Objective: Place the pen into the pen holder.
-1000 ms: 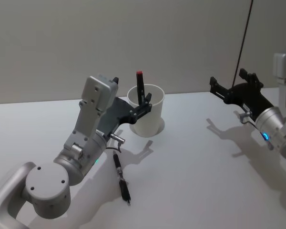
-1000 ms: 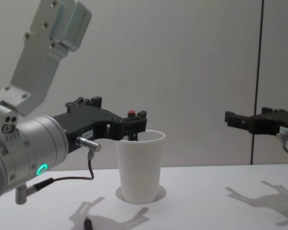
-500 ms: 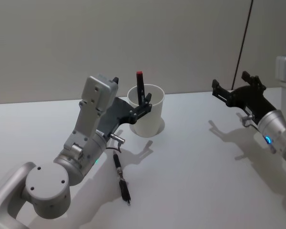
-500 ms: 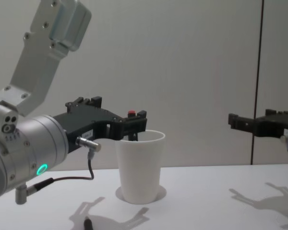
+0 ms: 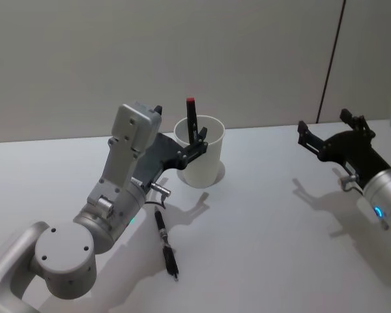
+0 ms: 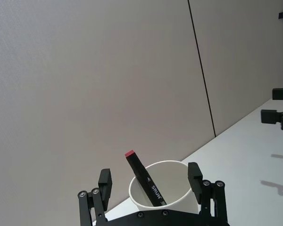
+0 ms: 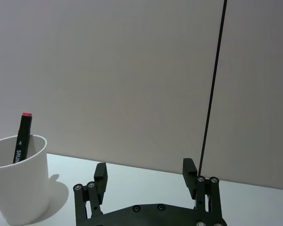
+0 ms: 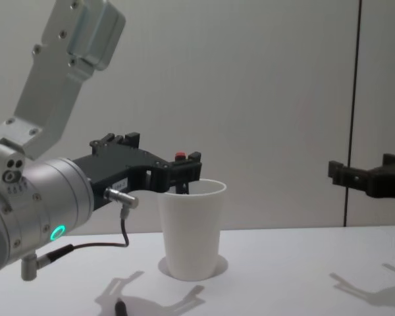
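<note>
The pen [image 6: 146, 181] leans inside the pen holder [image 6: 173, 195], with its low end hidden in the cup. In the chest view only its red tip peeks over the left gripper [image 5: 194, 146]. That gripper's fingers [image 6: 105, 181] stand wide apart beside the cup and hold nothing. The right gripper [image 5: 326, 124] hangs well apart, spread wide too. Another dark pen [image 5: 166, 245] lies on the table [image 5: 267, 222].

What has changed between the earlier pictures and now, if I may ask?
The right tool, open, has drawn away toward the robot's right, farther from the pen holder. Nothing was gripped or released. The left tool stays open at the pen holder's rim, with the pen leaning inside as before.
</note>
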